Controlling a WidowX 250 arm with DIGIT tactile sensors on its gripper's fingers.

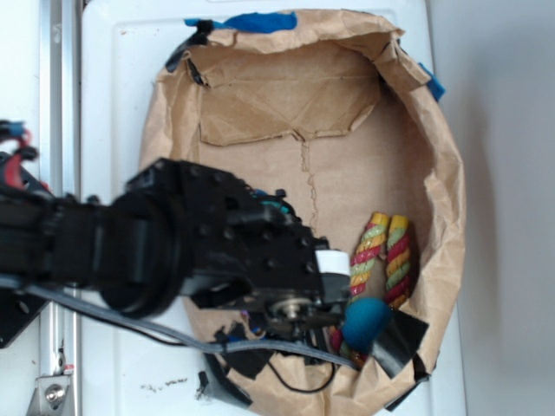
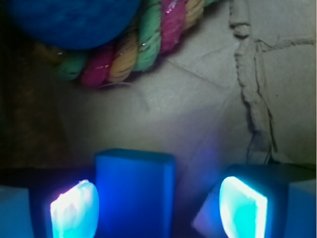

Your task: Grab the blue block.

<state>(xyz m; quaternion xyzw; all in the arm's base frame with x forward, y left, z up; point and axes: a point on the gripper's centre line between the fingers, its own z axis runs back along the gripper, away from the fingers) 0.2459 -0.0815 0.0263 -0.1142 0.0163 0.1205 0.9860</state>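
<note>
Blue block (image 2: pixel 134 193) between spread fingers (image 2: pixel 74 210) of hand (image 2: pixel 158 210), nearer left

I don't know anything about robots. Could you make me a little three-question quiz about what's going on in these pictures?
1. True or false: the blue block sits between the two glowing fingers.
2. Which lies right beside the rope toy? A) a rounded teal ball B) a spoon C) a cup
3. Fill in: everything sits inside an opened brown paper ____.

Key: 1 true; 2 A; 3 bag. In the wrist view there's a visible gap on the block's right side, so the gripper hasn't closed on it yet.
</note>
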